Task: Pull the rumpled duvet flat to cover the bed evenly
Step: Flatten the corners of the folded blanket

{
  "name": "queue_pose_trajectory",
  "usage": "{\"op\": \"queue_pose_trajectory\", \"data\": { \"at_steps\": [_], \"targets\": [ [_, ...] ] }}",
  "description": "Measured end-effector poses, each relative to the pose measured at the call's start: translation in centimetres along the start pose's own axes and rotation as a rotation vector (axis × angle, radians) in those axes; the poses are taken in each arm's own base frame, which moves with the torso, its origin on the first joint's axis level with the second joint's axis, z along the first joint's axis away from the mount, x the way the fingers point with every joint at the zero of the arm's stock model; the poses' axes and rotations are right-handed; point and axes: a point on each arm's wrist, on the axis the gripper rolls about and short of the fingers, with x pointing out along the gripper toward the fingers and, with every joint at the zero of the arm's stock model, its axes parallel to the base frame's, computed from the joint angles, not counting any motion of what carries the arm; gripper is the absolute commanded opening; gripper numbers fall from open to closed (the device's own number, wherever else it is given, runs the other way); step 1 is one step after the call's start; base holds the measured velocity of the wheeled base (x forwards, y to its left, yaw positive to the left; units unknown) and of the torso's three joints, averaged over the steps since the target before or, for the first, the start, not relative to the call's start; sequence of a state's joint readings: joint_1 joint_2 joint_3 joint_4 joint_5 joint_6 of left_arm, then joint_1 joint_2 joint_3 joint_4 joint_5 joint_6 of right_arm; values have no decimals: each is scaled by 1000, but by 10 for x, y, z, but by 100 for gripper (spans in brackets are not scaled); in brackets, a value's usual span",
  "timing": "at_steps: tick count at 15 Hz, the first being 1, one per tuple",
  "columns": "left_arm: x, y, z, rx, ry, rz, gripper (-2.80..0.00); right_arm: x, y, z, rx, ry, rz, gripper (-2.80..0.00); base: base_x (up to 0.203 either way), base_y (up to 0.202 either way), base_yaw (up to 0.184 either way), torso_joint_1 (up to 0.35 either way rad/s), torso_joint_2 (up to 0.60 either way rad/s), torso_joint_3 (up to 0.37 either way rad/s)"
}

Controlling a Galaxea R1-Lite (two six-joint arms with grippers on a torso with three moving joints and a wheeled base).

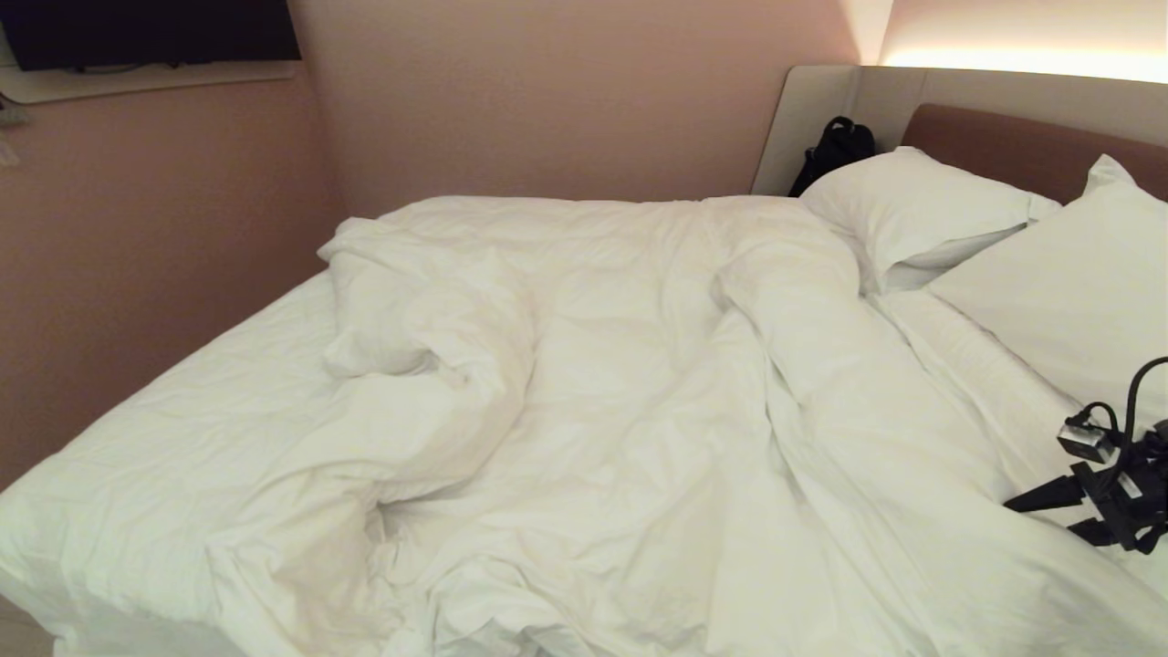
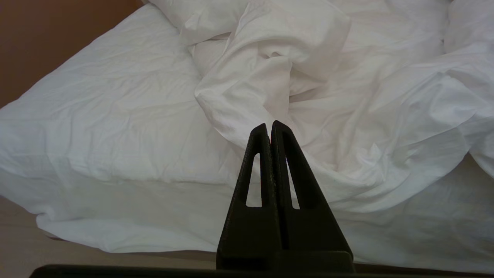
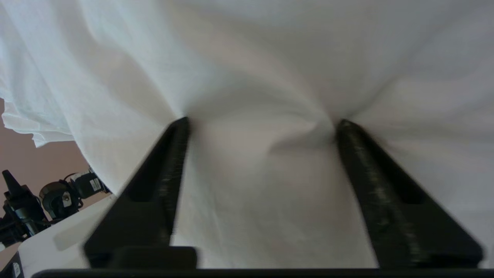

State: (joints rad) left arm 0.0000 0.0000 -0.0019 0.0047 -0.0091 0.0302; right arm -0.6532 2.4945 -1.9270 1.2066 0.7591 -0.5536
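Observation:
The white duvet [image 1: 620, 392] lies rumpled across the bed [image 1: 182, 411], bunched into thick folds near the middle and left, leaving bare sheet on the left side. My right gripper [image 1: 1040, 516] is low at the duvet's right side, beside the pillows. In the right wrist view it [image 3: 262, 121] is open, both fingertips pressed into white cloth [image 3: 262, 185] that bulges between them. My left gripper [image 2: 269, 124] is shut and empty, hanging off the bed's near corner, facing the duvet's folds [image 2: 278, 69].
Two white pillows [image 1: 912, 214] [image 1: 1077, 292] lean at the brown headboard [image 1: 1004, 146]. A black bag [image 1: 835, 151] sits in the corner behind them. The pink wall [image 1: 137, 228] runs close along the bed's left side, with a dark screen [image 1: 146, 32] mounted high.

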Motion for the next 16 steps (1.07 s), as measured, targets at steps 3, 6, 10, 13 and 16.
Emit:
{"op": "queue_pose_trajectory", "data": {
  "at_steps": [3, 6, 10, 13, 16],
  "targets": [
    [0, 0, 0, 0, 0, 0, -280, 0, 0, 0, -1, 1, 1, -280, 0, 0, 0, 0, 0, 0],
    [0, 0, 0, 0, 0, 0, -280, 0, 1, -2, -4, 11, 7, -280, 0, 0, 0, 0, 0, 0],
    [0, 0, 0, 0, 0, 0, -280, -1, 1, -2, -2, 8, 8, -280, 0, 0, 0, 0, 0, 0],
    [0, 0, 0, 0, 0, 0, -280, -9, -2, -5, 20, -12, 6, -280, 0, 0, 0, 0, 0, 0],
    [0, 0, 0, 0, 0, 0, -280, -38, -6, -17, 61, -79, 3, -280, 0, 0, 0, 0, 0, 0]
  ]
}}
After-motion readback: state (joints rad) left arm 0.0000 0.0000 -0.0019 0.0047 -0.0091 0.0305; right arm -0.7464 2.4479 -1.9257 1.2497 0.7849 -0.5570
